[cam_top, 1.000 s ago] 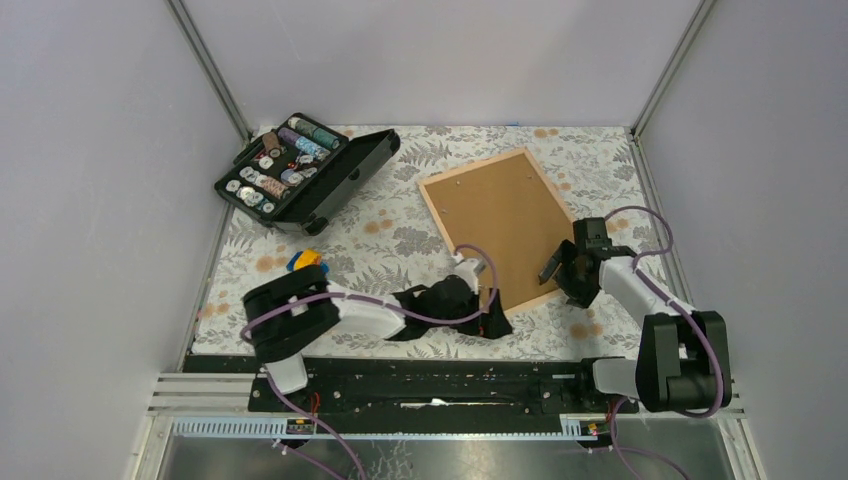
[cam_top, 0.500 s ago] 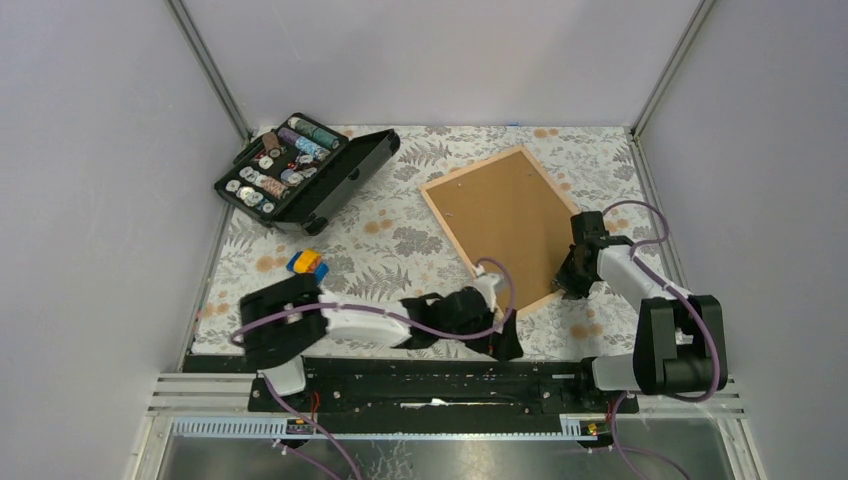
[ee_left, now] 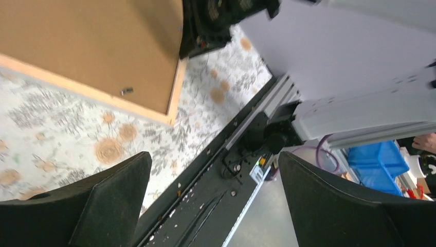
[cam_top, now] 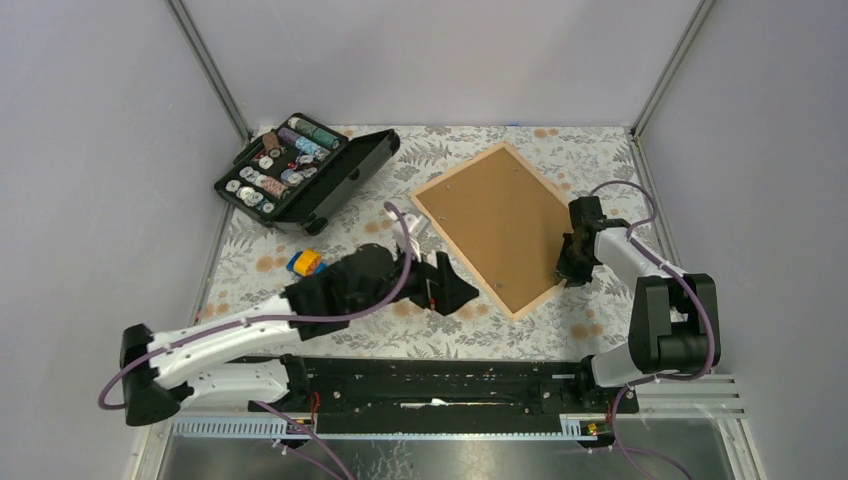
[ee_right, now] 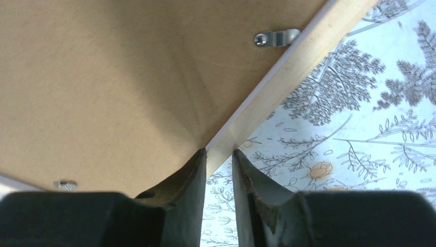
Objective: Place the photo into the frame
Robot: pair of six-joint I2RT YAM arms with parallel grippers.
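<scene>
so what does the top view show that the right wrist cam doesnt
Only the top view: the open black case, the small blue and orange block, and the left gripper, open, beside the frame. Only the right wrist, close up: a metal clip on the backing board, and the right gripper closed on the frame's pale edge. Both: frame, backing board, flowered tablecloth.
</scene>
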